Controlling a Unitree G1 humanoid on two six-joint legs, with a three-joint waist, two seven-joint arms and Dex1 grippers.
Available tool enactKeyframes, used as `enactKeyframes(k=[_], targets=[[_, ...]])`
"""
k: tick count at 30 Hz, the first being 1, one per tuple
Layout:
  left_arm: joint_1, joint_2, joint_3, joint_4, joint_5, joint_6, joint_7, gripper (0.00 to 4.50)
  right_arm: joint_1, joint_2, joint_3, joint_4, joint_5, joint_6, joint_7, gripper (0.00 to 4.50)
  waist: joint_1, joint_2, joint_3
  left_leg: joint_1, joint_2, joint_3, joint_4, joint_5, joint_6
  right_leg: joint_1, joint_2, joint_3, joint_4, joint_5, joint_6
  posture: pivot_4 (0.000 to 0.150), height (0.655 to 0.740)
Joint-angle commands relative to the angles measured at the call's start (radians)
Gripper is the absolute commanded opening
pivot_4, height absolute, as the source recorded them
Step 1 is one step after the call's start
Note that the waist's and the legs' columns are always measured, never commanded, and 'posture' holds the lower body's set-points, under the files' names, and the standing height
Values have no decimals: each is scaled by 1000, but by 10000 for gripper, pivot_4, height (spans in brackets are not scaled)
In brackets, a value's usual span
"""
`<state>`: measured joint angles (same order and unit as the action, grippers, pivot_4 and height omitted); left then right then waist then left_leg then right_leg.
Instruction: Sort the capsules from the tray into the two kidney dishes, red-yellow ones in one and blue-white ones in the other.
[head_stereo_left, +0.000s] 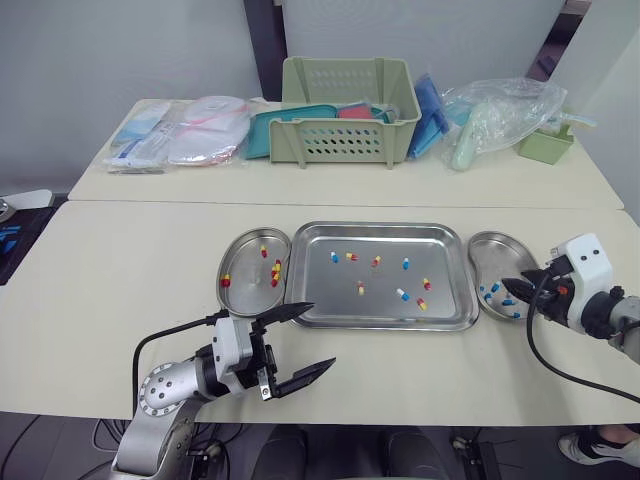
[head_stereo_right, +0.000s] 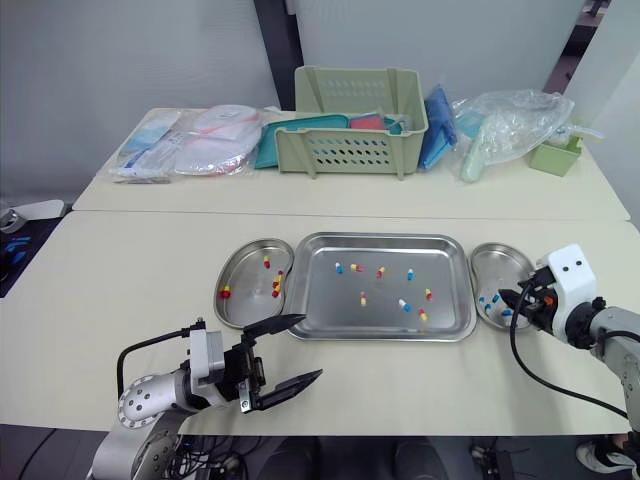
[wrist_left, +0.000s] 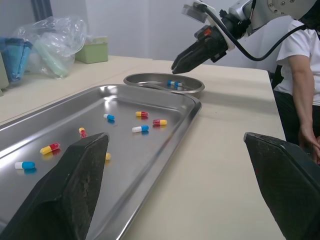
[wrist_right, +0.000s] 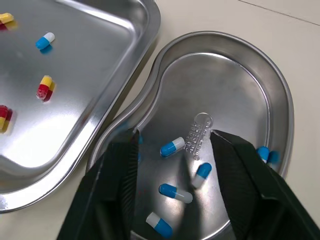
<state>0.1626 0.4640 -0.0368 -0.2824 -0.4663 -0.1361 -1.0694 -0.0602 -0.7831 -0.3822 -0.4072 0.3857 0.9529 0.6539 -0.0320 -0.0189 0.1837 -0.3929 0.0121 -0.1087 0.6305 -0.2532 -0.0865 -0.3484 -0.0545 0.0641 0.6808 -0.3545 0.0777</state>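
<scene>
**Sorting part-done: risks of slips and mixed colours**

The right gripper (wrist_right: 172, 137) is seen low over the right kidney dish (head_stereo_left: 490, 241), fingers parted and nothing held. Blue-white capsules (wrist_right: 172, 146) lie right under it, so one could be nudged out.

The left gripper (head_stereo_left: 318, 338) is spread wide over the table, near the tray (head_stereo_left: 385, 228) corner; the tray could be bumped. Mixed capsules (head_stereo_left: 401, 294) remain in the tray, and rolling on slick steel is likely.

Red-yellow ones sit in the left kidney dish (head_stereo_left: 240, 241). An embossed mark (wrist_right: 197, 135) in the right dish cannot be read.
</scene>
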Motion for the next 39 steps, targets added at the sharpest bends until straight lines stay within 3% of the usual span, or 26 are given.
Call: enactKeyframes(k=[1, 9, 13, 21, 24, 27, 39], targets=[[9, 2, 33, -33, -8, -8, 38, 45000, 38, -29, -65, -22, -6, -109, 29, 28402, 1, 0, 0, 0, 0, 0, 0, 0, 0, 0, 0, 0, 0, 0, 0, 1500, 7390], [51, 47, 251, -33, -4, 52, 233, 45000, 218, -54, -131, 36, -47, -437, 168, 28402, 1, 0, 0, 1, 0, 0, 0, 0, 0, 1, 0, 0, 0, 0, 0, 1500, 7390], [59, 95, 430, 67, -2, 63, 310, 45000, 270, -77, -214, 115, -35, -516, 235, 28402, -1, 0, 0, 2, 0, 0, 0, 0, 0, 2, 0, 0, 0, 0, 0, 1500, 7390], [156, 200, 646, 371, 22, 51, 294, 45000, 410, -153, -313, 382, -86, -740, 398, 28402, -2, 0, 0, 7, 0, 1, -1, 0, 0, 6, 0, 0, -2, 0, 0, 1500, 7390], [190, 237, 677, 464, 36, 15, 252, 45000, 419, -193, -308, 430, -86, -765, 447, 34647, -4, 0, 0, 10, 0, 2, -2, 0, 0, 8, 0, 1, -1, 0, 0, 1500, 7390], [193, 249, 687, 503, 42, -9, 237, 45000, 411, -213, -299, 457, -85, -777, 461, 44579, -3, -1, 0, 12, 0, 2, -2, 0, 0, 10, 0, 1, -1, 0, 0, 1500, 7390], [314, 205, 681, 390, 16, -12, 186, 45000, 372, -220, -252, 519, -106, -828, 471, 44855, -2, -1, 0, 11, 1, 2, -2, 0, 0, 11, 0, 1, -2, 0, 0, 1500, 7390]])
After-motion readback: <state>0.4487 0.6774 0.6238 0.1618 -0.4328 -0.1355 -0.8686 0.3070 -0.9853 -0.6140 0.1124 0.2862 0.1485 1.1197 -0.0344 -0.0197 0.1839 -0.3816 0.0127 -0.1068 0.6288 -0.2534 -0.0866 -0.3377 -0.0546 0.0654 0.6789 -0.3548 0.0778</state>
